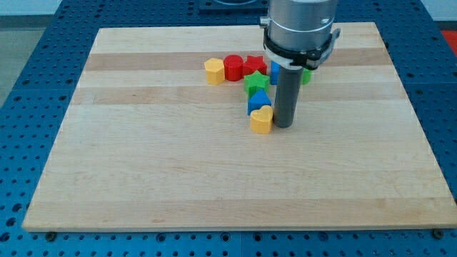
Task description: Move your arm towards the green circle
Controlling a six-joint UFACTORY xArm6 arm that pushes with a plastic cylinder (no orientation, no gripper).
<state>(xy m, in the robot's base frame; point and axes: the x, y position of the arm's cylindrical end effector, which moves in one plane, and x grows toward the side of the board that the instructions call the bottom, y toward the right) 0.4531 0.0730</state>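
My tip [283, 126] rests on the board just right of a yellow heart block [261, 121]. A blue block [258, 101] sits right above the yellow heart, and a green star [256, 83] above that. The green circle [305, 75] is only a sliver at the right edge of the rod's collar, mostly hidden behind the arm. Another blue block [274, 71] peeks out to the left of the rod. A red star [254, 65], a red cylinder [233, 68] and a yellow hexagon-like block [213, 71] form a row to the view's left.
The wooden board [143, 178] lies on a blue perforated table [28, 107]. The arm's grey body [300, 28] covers the blocks near the view's top centre.
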